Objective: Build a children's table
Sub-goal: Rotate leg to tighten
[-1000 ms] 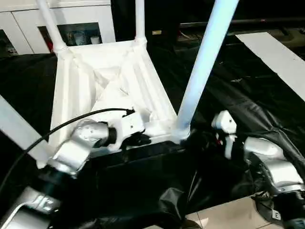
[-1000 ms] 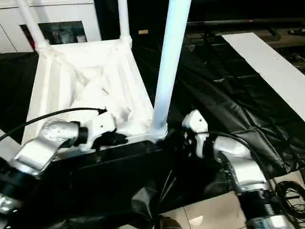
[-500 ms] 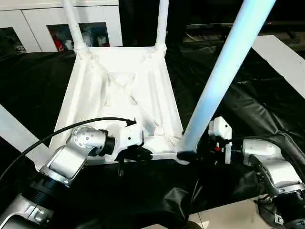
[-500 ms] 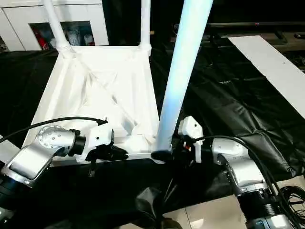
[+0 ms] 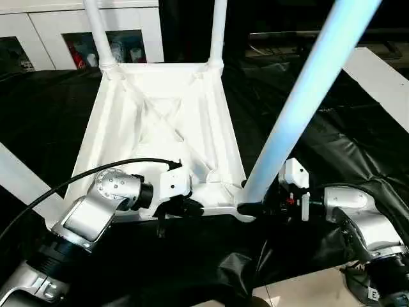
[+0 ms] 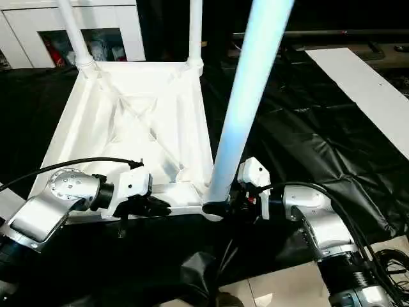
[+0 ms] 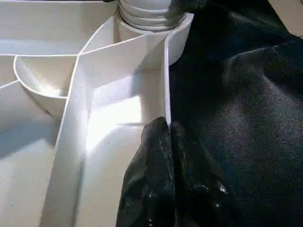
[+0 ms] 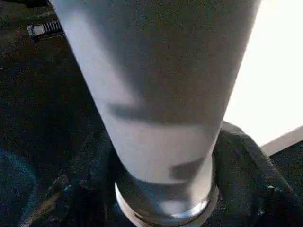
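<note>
On the black sheet (image 5: 332,137) lies the children's table, its tabletop (image 5: 160,128) upside down with the ribbed underside up (no brand, label or writing can be read on it). Legs stand in both far corner sockets; a third leg (image 5: 300,102) rises from the near right socket. The left gripper (image 5: 185,206) is clenched on the tabletop's near rim wall. The right gripper (image 5: 259,206) has its jaws around the base of that near leg, one finger (image 8: 251,165) on each side.
</note>
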`<state>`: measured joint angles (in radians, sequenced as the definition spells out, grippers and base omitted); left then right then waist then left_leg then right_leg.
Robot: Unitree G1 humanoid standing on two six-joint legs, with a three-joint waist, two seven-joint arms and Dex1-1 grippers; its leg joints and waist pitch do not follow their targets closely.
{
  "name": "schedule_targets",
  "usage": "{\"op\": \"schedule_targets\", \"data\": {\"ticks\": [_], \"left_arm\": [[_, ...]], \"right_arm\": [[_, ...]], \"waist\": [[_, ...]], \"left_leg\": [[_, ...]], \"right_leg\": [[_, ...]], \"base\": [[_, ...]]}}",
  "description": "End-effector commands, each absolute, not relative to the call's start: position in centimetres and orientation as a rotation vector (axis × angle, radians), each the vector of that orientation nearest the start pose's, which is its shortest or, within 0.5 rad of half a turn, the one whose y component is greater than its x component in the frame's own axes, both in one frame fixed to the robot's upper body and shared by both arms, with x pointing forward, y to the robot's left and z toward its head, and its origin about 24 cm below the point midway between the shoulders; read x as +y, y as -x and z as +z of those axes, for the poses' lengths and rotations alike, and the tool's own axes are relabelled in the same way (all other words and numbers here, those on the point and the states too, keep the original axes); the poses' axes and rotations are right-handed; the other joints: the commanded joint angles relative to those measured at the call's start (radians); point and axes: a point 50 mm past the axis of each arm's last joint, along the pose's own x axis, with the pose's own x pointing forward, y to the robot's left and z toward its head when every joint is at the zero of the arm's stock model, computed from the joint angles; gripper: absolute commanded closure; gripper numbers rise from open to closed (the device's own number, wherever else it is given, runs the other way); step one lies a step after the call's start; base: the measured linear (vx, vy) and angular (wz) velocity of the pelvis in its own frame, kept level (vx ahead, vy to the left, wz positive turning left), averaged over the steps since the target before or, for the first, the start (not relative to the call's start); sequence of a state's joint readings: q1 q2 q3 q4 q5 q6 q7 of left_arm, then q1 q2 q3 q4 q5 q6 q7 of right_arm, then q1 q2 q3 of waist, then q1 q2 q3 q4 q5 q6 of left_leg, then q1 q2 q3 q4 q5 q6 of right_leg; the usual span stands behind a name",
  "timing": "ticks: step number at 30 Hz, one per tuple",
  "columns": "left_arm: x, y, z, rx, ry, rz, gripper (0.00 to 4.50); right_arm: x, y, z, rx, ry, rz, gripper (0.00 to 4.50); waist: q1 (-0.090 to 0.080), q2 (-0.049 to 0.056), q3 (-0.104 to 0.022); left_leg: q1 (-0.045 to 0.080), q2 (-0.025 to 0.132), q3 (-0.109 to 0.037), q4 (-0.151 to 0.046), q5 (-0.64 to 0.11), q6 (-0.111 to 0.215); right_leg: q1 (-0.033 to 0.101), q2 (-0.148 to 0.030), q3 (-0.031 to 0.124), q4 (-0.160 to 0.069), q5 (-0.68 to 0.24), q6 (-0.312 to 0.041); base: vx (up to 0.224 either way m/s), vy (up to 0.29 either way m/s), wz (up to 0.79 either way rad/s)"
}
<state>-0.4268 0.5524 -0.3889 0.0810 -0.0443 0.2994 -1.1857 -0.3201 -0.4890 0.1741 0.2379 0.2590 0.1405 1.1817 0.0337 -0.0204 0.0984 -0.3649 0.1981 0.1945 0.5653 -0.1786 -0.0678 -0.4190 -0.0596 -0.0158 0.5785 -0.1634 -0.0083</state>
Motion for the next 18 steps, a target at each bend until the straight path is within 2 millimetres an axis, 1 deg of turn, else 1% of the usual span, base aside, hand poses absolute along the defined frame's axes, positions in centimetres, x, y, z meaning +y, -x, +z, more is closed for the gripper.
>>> {"op": "schedule_targets", "data": {"ticks": [1,4,5,6,7,8,9,10,11,12,13,14,15,16,17,18], "left_arm": [[13.5,-26.7,6.1,0.523,-0.547,-1.441,4.50],[13.5,-26.7,5.7,0.538,-0.542,-1.427,4.50],[13.3,-26.9,5.5,0.542,-0.532,-1.400,4.50],[13.2,-27.1,5.4,0.538,-0.522,-1.379,4.50],[13.1,-27.2,5.3,0.536,-0.516,-1.368,4.50],[13.0,-27.4,5.3,0.533,-0.511,-1.347,4.50],[12.8,-27.8,5.2,0.528,-0.501,-1.313,4.50],[12.8,-27.8,5.2,0.528,-0.501,-1.313,4.50],[12.7,-28.1,5.1,0.524,-0.490,-1.282,4.50],[12.3,-28.9,4.8,0.518,-0.478,-1.209,4.50],[11.9,-29.4,4.6,0.515,-0.465,-1.157,4.50],[11.9,-29.4,4.6,0.515,-0.465,-1.157,4.50],[11.3,-30.2,4.4,0.515,-0.449,-1.086,4.50],[11.3,-30.2,4.4,0.515,-0.448,-1.083,4.50],[10.9,-30.5,4.2,0.523,-0.442,-1.054,4.50],[10.3,-31.1,3.9,0.536,-0.445,-0.985,4.50]], "right_arm": [[-16.5,-27.2,5.6,0.304,0.208,1.303,2.00],[-16.2,-27.0,5.1,0.310,0.188,1.292,2.03],[-16.0,-27.0,4.8,0.300,0.157,1.258,2.03],[-15.9,-27.1,4.5,0.297,0.135,1.224,2.03],[-15.8,-27.2,4.4,0.296,0.123,1.205,2.03],[-15.8,-27.4,4.1,0.298,0.108,1.173,2.03],[-15.8,-27.6,3.8,0.296,0.090,1.123,2.03],[-15.8,-27.6,3.8,0.296,0.090,1.123,2.03],[-15.7,-27.8,3.5,0.292,0.074,1.076,2.03],[-15.4,-28.1,2.8,0.291,0.044,0.975,2.03],[-15.1,-28.4,2.3,0.290,0.026,0.891,2.03],[-15.1,-28.4,2.3,0.290,0.026,0.891,2.03],[-14.5,-28.6,1.7,0.296,0.011,0.794,2.03],[-14.5,-28.6,1.7,0.296,0.011,0.791,2.03],[-14.0,-28.7,1.4,0.300,0.019,0.735,2.03],[-13.2,-29.1,1.2,0.313,0.031,0.620,2.03]], "waist": [[0.000,-0.006,-0.062],[0.000,-0.003,-0.061],[-0.001,-0.004,-0.061],[-0.001,-0.004,-0.059],[-0.002,-0.003,-0.055],[-0.002,-0.005,-0.054],[-0.003,-0.004,-0.046],[-0.005,-0.005,-0.045],[-0.006,-0.003,-0.043],[-0.008,-0.002,-0.039],[-0.011,-0.002,-0.036],[-0.012,-0.004,-0.034],[-0.016,-0.006,-0.033],[-0.017,-0.006,-0.032],[-0.020,-0.006,-0.031],[-0.022,-0.004,-0.030]], "left_leg": [[0.010,0.026,-0.005,-0.053,-0.150,0.083],[0.010,0.026,-0.005,-0.053,-0.145,0.085],[0.009,0.025,-0.004,-0.052,-0.147,0.084],[0.009,0.025,-0.004,-0.053,-0.152,0.084],[0.010,0.025,-0.004,-0.056,-0.179,0.076],[0.012,0.025,-0.006,-0.057,-0.202,0.062],[0.014,0.024,-0.008,-0.062,-0.247,0.046],[0.016,0.025,-0.009,-0.064,-0.274,0.037],[0.020,0.024,-0.014,-0.066,-0.309,0.024],[0.026,0.021,-0.011,-0.065,-0.338,0.015],[0.028,0.020,-0.012,-0.065,-0.354,0.007],[0.031,0.017,-0.015,-0.065,-0.374,0.000],[0.029,0.013,-0.026,-0.067,-0.400,-0.009],[0.028,0.012,-0.027,-0.068,-0.405,-0.011],[0.031,0.008,-0.033,-0.068,-0.425,-0.012],[0.033,0.007,-0.034,-0.068,-0.434,-0.013]], "right_leg": [[0.050,-0.052,0.029,-0.048,-0.184,-0.236],[0.049,-0.052,0.029,-0.048,-0.168,-0.241],[0.050,-0.052,0.029,-0.048,-0.169,-0.241],[0.049,-0.052,0.029,-0.049,-0.177,-0.240],[0.046,-0.052,0.028,-0.056,-0.222,-0.235],[0.046,-0.054,0.029,-0.060,-0.275,-0.221],[0.040,-0.054,0.027,-0.070,-0.364,-0.200],[0.039,-0.054,0.027,-0.074,-0.412,-0.187],[0.037,-0.056,0.027,-0.080,-0.482,-0.158],[0.026,-0.055,0.028,-0.092,-0.540,-0.135],[0.021,-0.054,0.027,-0.096,-0.577,-0.124],[0.020,-0.054,0.023,-0.101,-0.623,-0.108],[0.022,-0.059,0.016,-0.111,-0.721,-0.059],[0.021,-0.059,0.014,-0.116,-0.743,-0.046],[0.016,-0.059,0.010,-0.124,-0.781,-0.023],[0.013,-0.058,0.008,-0.128,-0.793,-0.015]], "base": [[0.000,0.000,0.00],[0.000,0.000,0.00],[0.000,0.000,0.00],[0.000,0.000,0.00],[0.000,0.000,0.00],[0.000,0.000,0.00],[0.000,0.000,0.00],[0.000,0.000,0.00],[0.000,0.000,0.00],[0.000,0.000,0.00],[-0.058,0.005,0.00],[-0.069,0.011,-0.05],[-0.069,0.011,-0.05],[-0.064,0.021,-0.10],[-0.059,0.025,-0.08],[-0.059,0.025,-0.08]]}}
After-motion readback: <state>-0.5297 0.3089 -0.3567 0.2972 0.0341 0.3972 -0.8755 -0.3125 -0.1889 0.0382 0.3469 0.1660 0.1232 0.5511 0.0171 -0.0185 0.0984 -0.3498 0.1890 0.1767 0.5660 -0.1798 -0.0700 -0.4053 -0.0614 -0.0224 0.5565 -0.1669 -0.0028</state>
